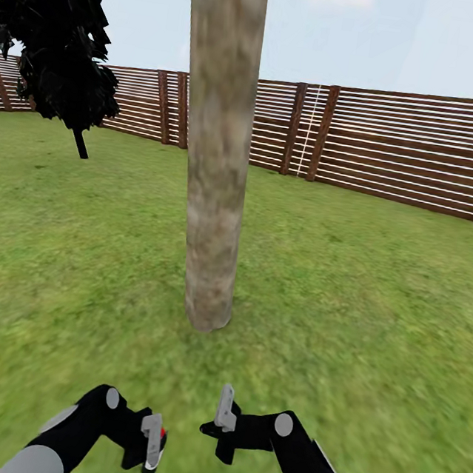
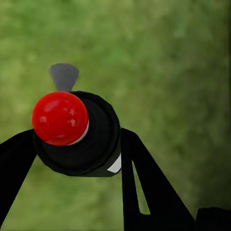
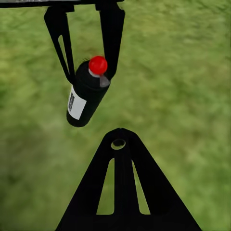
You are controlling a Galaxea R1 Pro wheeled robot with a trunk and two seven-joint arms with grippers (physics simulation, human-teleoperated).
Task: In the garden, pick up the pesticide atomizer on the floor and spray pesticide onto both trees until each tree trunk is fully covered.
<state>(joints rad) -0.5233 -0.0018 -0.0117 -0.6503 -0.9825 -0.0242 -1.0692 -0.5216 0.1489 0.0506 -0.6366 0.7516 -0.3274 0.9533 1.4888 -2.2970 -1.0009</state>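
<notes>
You face the lawn [image 1: 377,300], where one thick tree trunk [image 1: 213,174] stands just ahead of both your arms. Short of the trunk, your left gripper [image 2: 77,144] is clamped on the black, red-capped atomizer [image 3: 86,94]. Your right gripper [image 1: 224,414] shows fingers closed together, holding nothing.
</notes>
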